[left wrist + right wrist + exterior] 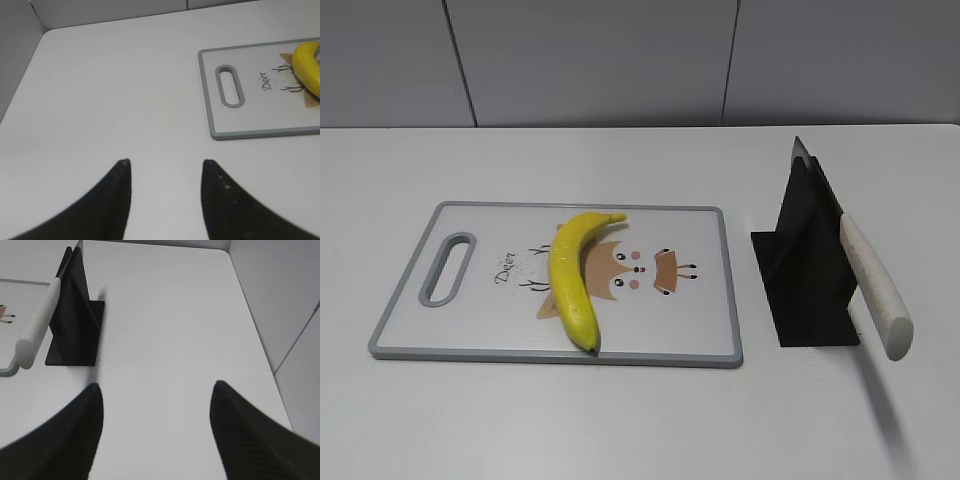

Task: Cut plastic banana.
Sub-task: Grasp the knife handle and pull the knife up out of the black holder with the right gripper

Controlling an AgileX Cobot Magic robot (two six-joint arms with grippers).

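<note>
A smooth white matte tabletop (620, 420) fills the near ground, and pale grey wall panels with dark seams stand behind its far edge. On it, toward the left half, lies a rectangular white plastic cutting board with a grey rim, a slotted handle and a cartoon deer print (470, 300). The glossy bright-yellow curved plastic banana (575, 275) rests on the board's middle, its dark tip at the near long edge and its stem pointing toward the far edge. Just beside the board's right end, toward the table's right edge, stands a black angular knife stand (805, 270) holding a knife with a white handle (875, 285), the handle slanting out toward the near edge.

The exterior view shows neither arm. The left wrist view shows the left gripper (166, 170) with its two dark fingers spread apart over bare table near the left edge; the board's handle end and only a sliver of the banana lie farther off to its right, well apart from it. The right wrist view shows the right gripper (157, 395) likewise spread, holding nothing, near the table's right edge, where a grey side wall rises. The stand and knife sit ahead to its left; the banana is outside this view, and the blade is probably tucked into the stand.
</note>
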